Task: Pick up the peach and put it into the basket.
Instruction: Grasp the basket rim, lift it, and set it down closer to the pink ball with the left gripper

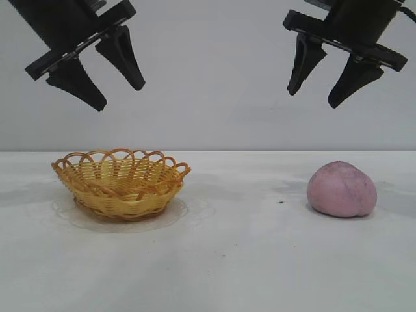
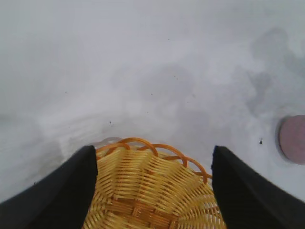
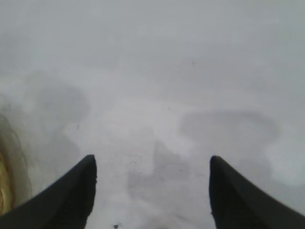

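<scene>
The peach sits on the white bench, over on the right side, and the basket sits well apart from it on the left. Nothing is in the basket yet. The right hand hangs high above the peach with its two black fingers spread open and nothing between them. The left hand hangs high above the basket, open and empty too. The peach is round and smooth, so I think it could roll away if one finger bumps it first on the way down. It could also slip out if the fingers pinch it near the top and not around the middle. The basket looks light and shallow, so a peach dropped from too high might bounce out or push the basket along. The left hand is right over the basket, so the two hands might bump if the right one brings the peach across. I can see no words, labels or brand names anywhere.
</scene>
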